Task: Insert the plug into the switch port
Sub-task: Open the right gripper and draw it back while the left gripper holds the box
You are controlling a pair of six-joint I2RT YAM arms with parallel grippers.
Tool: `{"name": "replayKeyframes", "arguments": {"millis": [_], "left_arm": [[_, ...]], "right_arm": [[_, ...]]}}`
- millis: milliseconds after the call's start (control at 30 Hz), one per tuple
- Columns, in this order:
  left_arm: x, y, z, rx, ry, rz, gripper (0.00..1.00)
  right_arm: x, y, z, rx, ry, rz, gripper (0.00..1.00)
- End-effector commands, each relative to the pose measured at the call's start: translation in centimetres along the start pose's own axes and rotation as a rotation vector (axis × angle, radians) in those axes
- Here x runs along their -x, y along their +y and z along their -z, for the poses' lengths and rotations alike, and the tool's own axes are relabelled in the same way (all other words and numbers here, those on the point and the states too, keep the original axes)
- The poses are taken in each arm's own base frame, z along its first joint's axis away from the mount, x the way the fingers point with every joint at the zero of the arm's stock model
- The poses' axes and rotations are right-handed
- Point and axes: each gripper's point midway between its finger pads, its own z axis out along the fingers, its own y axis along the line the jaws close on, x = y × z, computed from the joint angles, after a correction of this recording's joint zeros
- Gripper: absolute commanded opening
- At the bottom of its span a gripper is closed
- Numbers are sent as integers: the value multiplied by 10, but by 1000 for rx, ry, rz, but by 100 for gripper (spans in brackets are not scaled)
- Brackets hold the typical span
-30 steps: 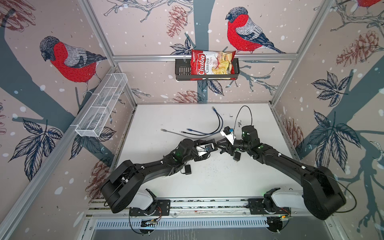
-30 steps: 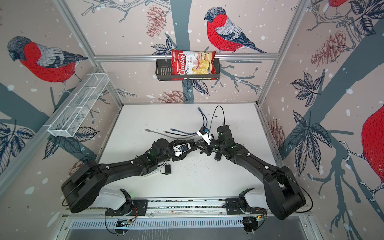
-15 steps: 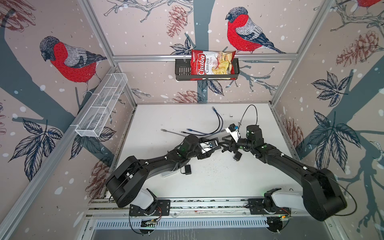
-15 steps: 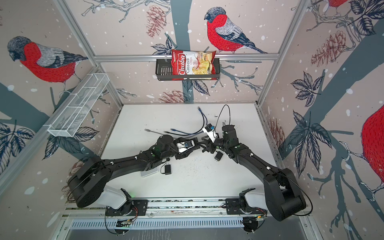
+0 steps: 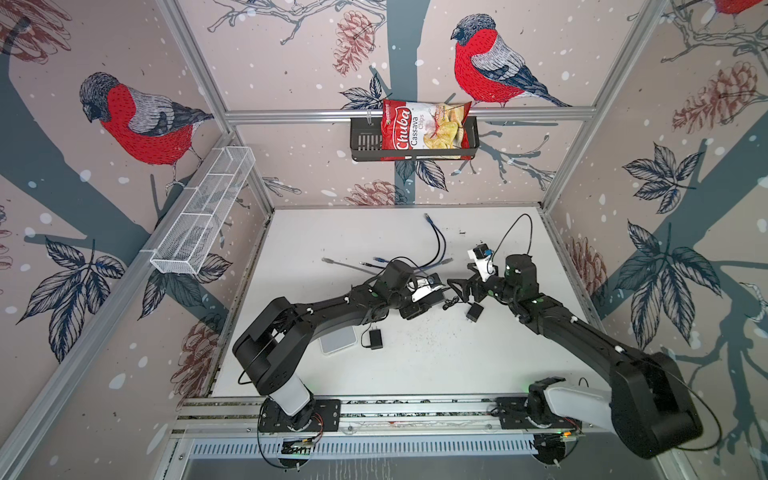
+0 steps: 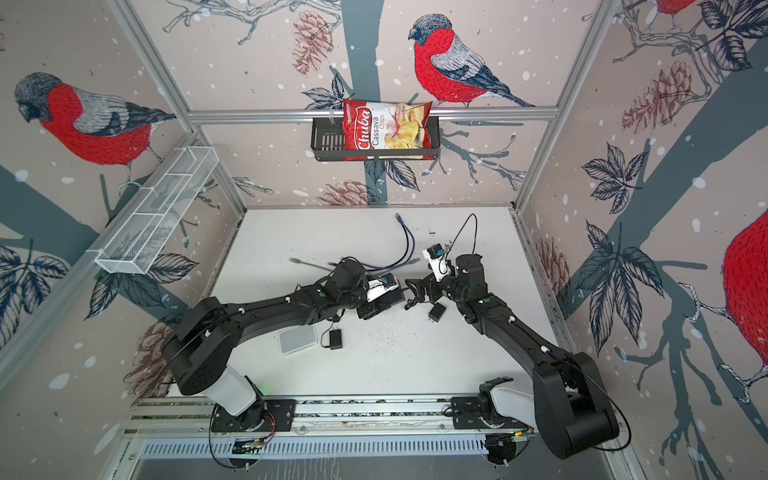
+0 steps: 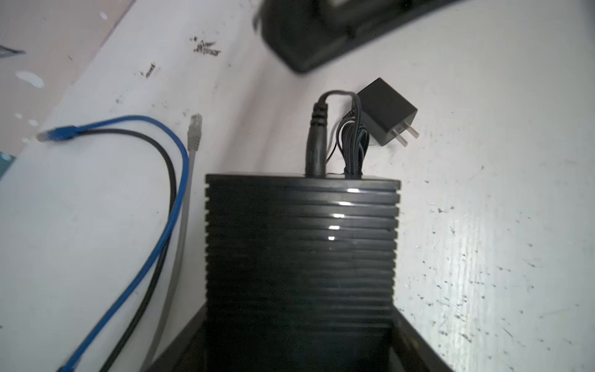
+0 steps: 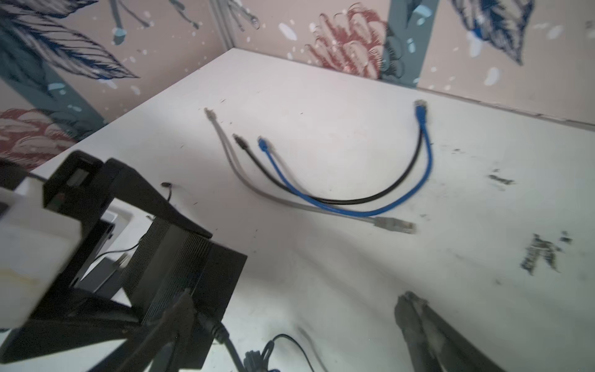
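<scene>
My left gripper (image 7: 301, 338) is shut on the black ribbed switch (image 7: 302, 241), one finger against each side. The black barrel plug (image 7: 317, 141) stands in the port on the switch's far face. Its thin cable runs to a tied bundle (image 7: 352, 145) and a black wall adapter (image 7: 388, 111) on the table. In both top views my right gripper (image 5: 457, 291) (image 6: 415, 291) stands open just right of the switch (image 5: 422, 305). In the right wrist view the plug (image 8: 212, 325) sits in the switch (image 8: 193, 264) beside one finger, and the right gripper (image 8: 296, 315) holds nothing.
Blue, black and grey network cables (image 5: 436, 249) (image 8: 354, 209) lie behind the grippers. A white box (image 5: 338, 338) and a second black adapter (image 5: 374, 338) lie near the left arm. A wire basket (image 5: 203, 216) hangs on the left wall and a rack with a chips bag (image 5: 424, 131) on the back wall.
My right gripper has opened and let go of the plug, pulling back a little to the right. The left gripper still holds the switch and has moved slightly lower and to the right.
</scene>
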Motion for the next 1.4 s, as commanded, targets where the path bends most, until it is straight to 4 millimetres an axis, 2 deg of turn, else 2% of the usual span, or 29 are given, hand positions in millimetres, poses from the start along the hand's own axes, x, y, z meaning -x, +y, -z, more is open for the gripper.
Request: {"name": "replayKeyframes", "arguments": {"millis": [0, 67, 167, 267, 400, 667, 800, 1033, 1200, 1367], "left_arm": [[-23, 0, -8, 0, 147, 142, 18], [-31, 3, -13, 9, 193, 177, 18], [-38, 3, -18, 20, 225, 210, 18], [-41, 1, -17, 21, 231, 243, 19], [-49, 4, -21, 51, 261, 320, 19], [-60, 7, -33, 89, 317, 486, 19], [-66, 11, -35, 117, 346, 512, 19], [-93, 18, -31, 192, 443, 553, 20], [-99, 31, -30, 239, 422, 622, 22], [-98, 37, -32, 255, 412, 642, 27]], "right_arm": [[16, -29, 12, -181, -77, -68, 99], [21, -46, 23, -285, -118, -152, 99], [12, -98, 54, -574, -171, -481, 99], [3, -110, 62, -573, -142, -564, 99], [-11, -116, 66, -602, -113, -601, 99], [-20, -94, 62, -506, -28, -663, 99], [-29, -71, 53, -421, 36, -675, 99], [-51, -30, 38, -327, 144, -666, 99], [-62, -20, 34, -307, 171, -683, 99], [-63, -18, 32, -304, 180, -685, 99]]}}
